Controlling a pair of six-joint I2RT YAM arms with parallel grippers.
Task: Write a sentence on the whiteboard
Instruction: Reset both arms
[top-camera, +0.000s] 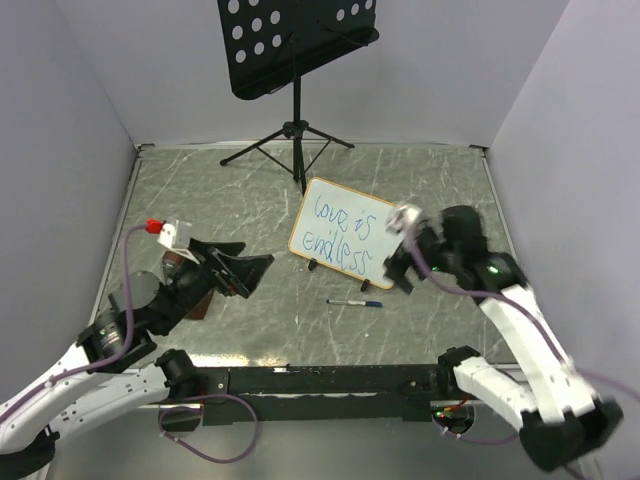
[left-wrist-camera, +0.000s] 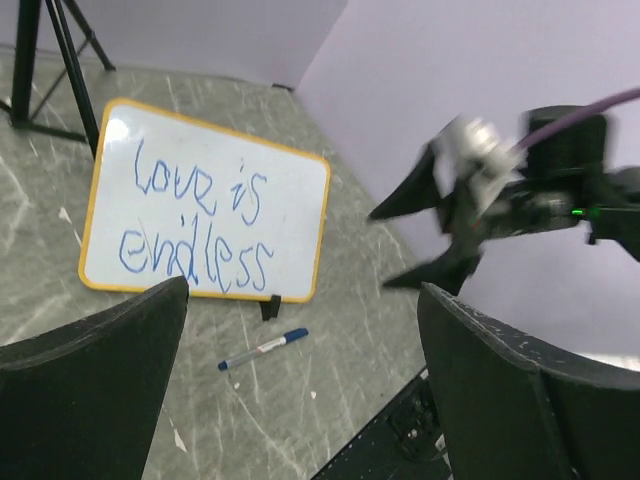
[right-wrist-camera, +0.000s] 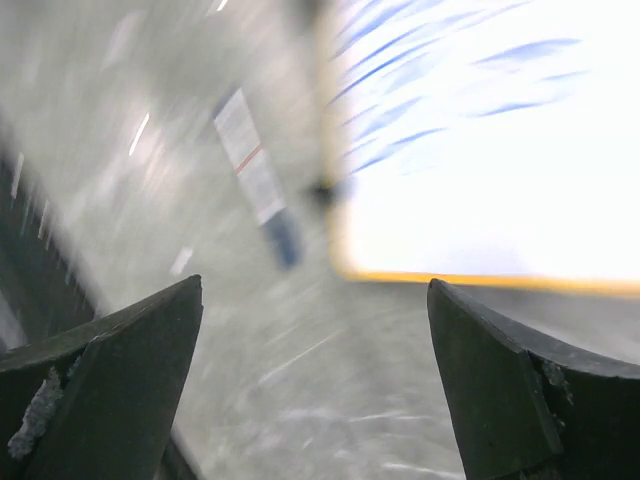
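Note:
The whiteboard (top-camera: 341, 232) stands tilted on its black feet mid-table, with the blue sentence "love is endless" (top-camera: 338, 236) in two lines; it also shows in the left wrist view (left-wrist-camera: 205, 203) and blurred in the right wrist view (right-wrist-camera: 490, 140). A blue-capped marker (top-camera: 354, 301) lies on the table in front of the board, also in the left wrist view (left-wrist-camera: 263, 349). My left gripper (top-camera: 258, 270) is open and empty, left of the board. My right gripper (top-camera: 400, 262) is open and empty, at the board's right edge.
A black perforated music stand (top-camera: 296, 45) on a tripod stands at the back behind the board. Walls close in the table on the left, back and right. The black base rail (top-camera: 320, 381) runs along the near edge.

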